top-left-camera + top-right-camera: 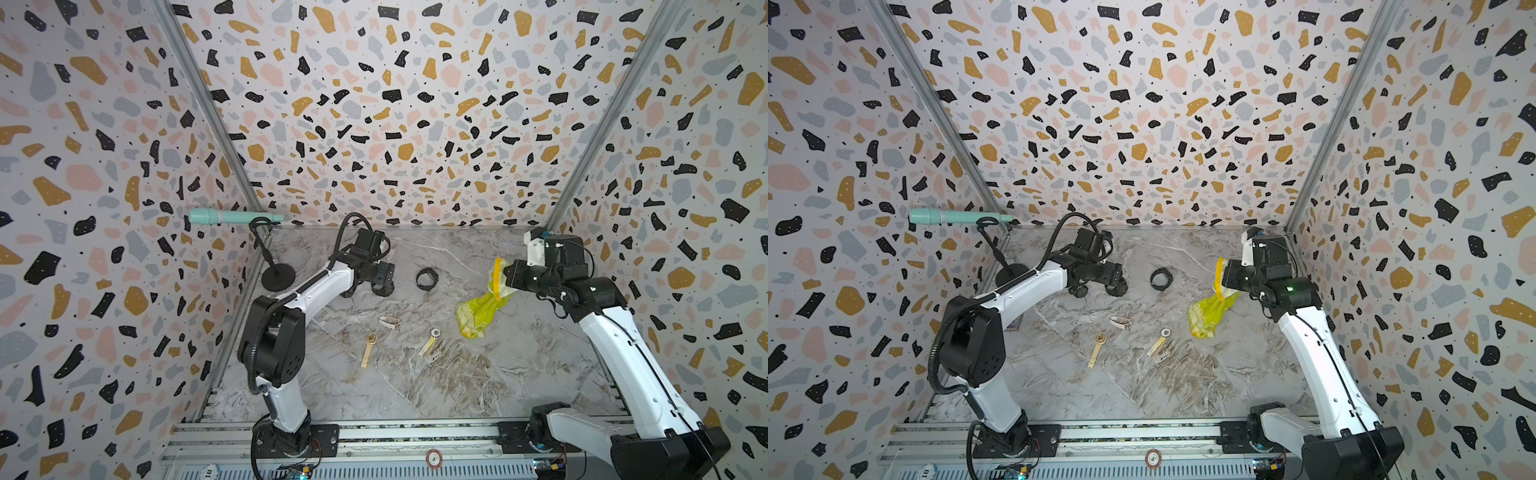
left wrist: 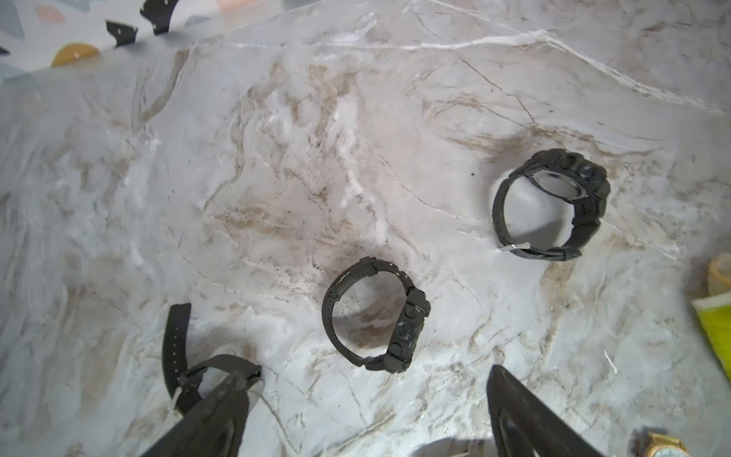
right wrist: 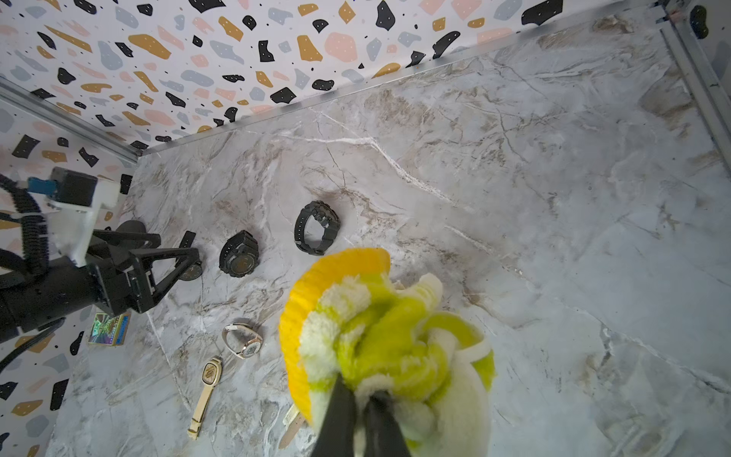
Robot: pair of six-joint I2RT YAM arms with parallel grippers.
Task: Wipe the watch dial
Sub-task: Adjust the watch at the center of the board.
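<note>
Reaching step, before any wiping: the left gripper (image 2: pixel 370 415), fingers wide apart and empty, hovered near a black watch (image 2: pixel 375 316) standing on edge toward the back left of the table (image 2: pixel 277 158), its strap looped nearly round with no clear long axis and its dial facing sideways toward the right gripper (image 3: pixel 364 399), which was clamped on a yellow cloth (image 3: pixel 379 328); the next move probably called for gripping the strap to steady the dial.

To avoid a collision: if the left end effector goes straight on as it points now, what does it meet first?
Probably the chunky black watch, lying ahead between the left end effector's open fingers; depth is unclear. One finger overlaps a thin-strapped watch.
</note>
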